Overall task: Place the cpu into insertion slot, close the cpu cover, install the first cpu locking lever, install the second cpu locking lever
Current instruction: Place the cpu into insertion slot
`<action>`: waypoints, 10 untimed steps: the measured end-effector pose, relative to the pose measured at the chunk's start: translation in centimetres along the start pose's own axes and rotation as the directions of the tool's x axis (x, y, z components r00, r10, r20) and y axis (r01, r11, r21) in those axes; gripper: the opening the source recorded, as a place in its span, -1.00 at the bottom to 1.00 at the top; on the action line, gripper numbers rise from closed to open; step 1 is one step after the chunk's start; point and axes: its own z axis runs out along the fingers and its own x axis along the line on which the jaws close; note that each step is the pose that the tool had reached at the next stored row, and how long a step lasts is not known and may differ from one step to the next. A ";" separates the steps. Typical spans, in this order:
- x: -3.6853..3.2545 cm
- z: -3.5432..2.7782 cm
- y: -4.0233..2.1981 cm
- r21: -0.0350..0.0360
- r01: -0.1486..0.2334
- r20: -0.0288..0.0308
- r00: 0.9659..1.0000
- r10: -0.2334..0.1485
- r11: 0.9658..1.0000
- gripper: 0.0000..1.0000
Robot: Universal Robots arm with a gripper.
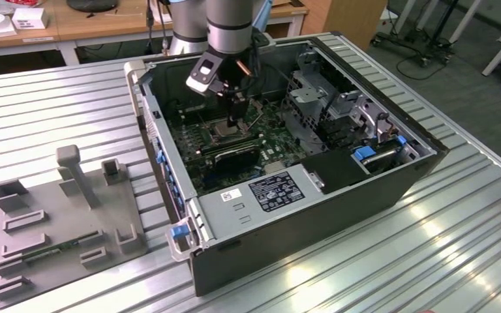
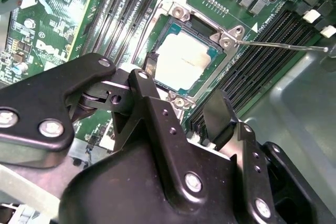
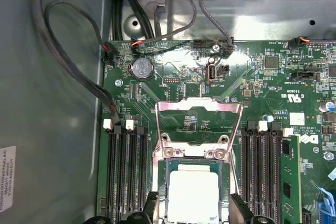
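Tool open, fingers apart just above the cpu — seated in the insertion slot — cpu cover swung open.

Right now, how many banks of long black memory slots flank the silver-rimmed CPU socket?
2. One bank runs along one side of the square silver-rimmed insertion slot, the second bank along the opposite side; both run out of frame.

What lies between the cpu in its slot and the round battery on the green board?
The cpu cover, swung open, lies between the cpu and the round battery. This shows in the first wrist view.
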 end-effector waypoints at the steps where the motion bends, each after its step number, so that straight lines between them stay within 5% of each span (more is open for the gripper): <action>1: 0.00 -0.07 0.00 0.000 0.000 0.000 1.000 0.000 1.000 0.25; 10: 0.00 -0.24 0.01 0.000 0.000 0.000 1.000 0.000 1.000 0.25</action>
